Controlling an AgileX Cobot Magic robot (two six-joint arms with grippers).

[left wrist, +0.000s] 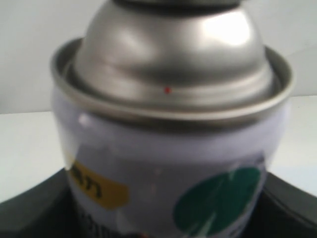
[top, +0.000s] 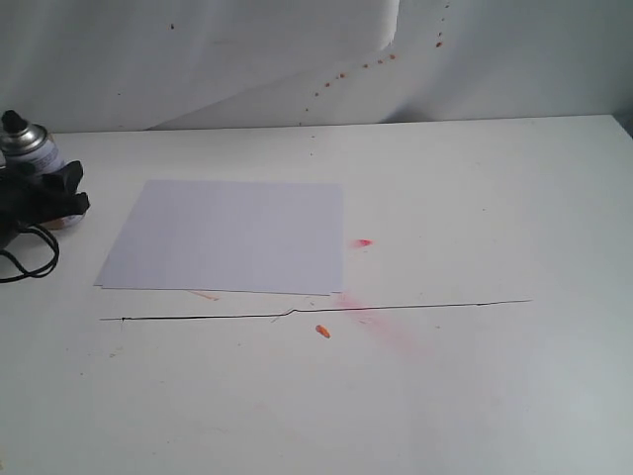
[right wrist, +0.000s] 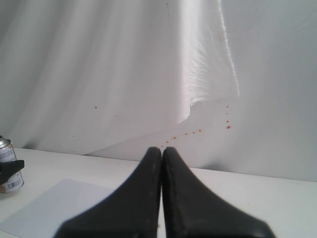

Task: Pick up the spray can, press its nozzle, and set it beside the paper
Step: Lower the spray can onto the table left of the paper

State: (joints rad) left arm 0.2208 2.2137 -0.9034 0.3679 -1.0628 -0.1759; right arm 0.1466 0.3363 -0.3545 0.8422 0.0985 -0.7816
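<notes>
The spray can (top: 30, 148) stands upright at the far left of the table, its black nozzle (top: 12, 121) on top of the silver dome. My left gripper (top: 61, 191) is shut on the can's body. In the left wrist view the spray can (left wrist: 168, 134) fills the frame, with black fingers (left wrist: 34, 210) on either side, and the nozzle is cut off. The white paper (top: 229, 236) lies flat to the right of the can. My right gripper (right wrist: 162, 153) is shut on nothing and out of the exterior view; from it the spray can (right wrist: 6, 153) and the paper (right wrist: 54, 208) show.
A thin black line (top: 316, 312) crosses the table in front of the paper. Red stains (top: 362, 242) and an orange speck (top: 322, 332) lie near it. A black cable (top: 30, 262) loops at the left edge. A creased white backdrop (top: 297, 59) hangs behind.
</notes>
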